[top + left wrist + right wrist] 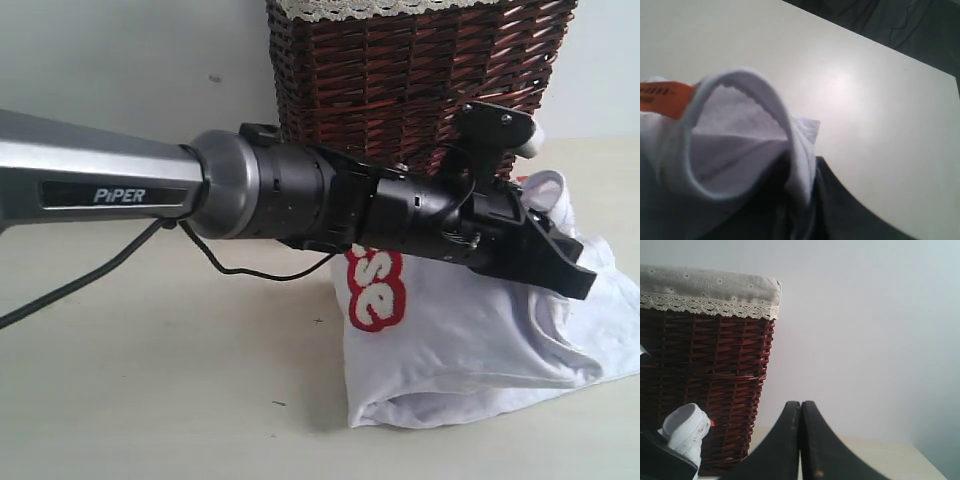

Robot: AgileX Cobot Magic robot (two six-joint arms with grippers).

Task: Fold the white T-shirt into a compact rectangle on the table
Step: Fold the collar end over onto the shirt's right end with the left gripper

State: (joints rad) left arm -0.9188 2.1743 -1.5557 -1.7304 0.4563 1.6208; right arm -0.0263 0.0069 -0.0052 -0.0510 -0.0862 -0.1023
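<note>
Table (150, 400) runs open past the white T-shirt (470, 340) edge.

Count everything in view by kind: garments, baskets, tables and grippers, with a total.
Garments: 1, the white T-shirt
Baskets: 1, the wicker basket
Tables: 1, the table
Grippers: 2, the left gripper and the right gripper
Total: 5
</note>
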